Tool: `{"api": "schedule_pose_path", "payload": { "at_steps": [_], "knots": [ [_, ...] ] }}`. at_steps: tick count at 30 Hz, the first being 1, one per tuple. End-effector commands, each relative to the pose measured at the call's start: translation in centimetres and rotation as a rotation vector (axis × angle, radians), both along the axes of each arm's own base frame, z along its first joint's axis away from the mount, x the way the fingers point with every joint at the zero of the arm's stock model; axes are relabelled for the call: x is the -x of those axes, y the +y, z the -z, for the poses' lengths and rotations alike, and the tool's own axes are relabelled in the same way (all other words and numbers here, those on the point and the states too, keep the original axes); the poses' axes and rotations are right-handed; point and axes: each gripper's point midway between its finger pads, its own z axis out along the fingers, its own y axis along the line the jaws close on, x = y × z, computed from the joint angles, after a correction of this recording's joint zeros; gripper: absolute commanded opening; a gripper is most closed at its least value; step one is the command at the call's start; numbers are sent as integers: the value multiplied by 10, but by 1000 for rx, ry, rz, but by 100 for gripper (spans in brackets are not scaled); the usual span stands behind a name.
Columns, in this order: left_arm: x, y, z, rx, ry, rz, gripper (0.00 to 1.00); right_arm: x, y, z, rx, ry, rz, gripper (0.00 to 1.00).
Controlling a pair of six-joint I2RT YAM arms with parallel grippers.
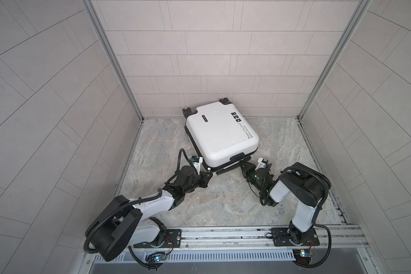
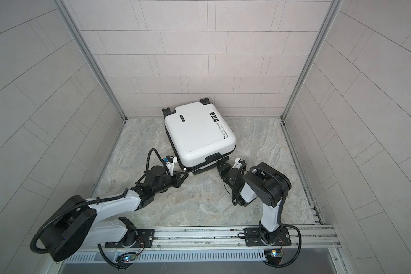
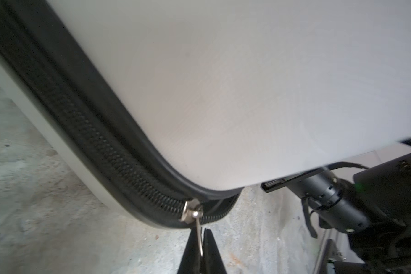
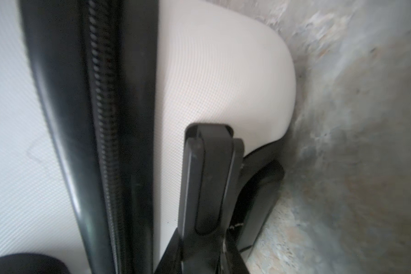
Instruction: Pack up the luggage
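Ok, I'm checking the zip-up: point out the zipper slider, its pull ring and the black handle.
zipper slider (image 3: 188, 210): left wrist view, its metal body.
pull ring (image 3: 197, 225): left wrist view, wire near the slider.
handle (image 4: 209, 180): right wrist view, middle of its black bar.

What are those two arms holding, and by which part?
Left tool pinches the luggage by its zipper pull; right tool grips its black handle.

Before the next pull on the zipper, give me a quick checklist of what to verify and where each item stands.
1. Left gripper shut on zipper pull: ok.
2. Right gripper clamping handle of the luggage: ok.
3. Zipper band closed behind slider: ok.
4. Zipper closed ahead of slider: not ok, open around the corner.
5. Nothing caught in the open seam: cannot tell.
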Motion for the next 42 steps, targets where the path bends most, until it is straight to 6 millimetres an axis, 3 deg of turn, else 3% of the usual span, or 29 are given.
{"api": "schedule_pose_path", "payload": {
  "at_steps": [1, 8, 21, 36, 42],
  "knots": [
    [9, -38, -78, 315, -162, 153, 0, 11, 33, 2, 34, -6, -144, 0],
    [-2, -45, -84, 429, -171, 127, 0, 13, 41, 5, 32, 0, -150, 0],
    [-21, -38, -89, 379, -272, -20, 0, 24, 83, 10, 11, 1, -202, 0],
    [-15, -83, -96, 401, -271, 79, 0, 36, 107, 12, 32, 0, -236, 0],
    [-18, -67, -95, 381, -296, -5, 0, 37, 102, 11, 37, -5, -221, 0]
  ]
}}
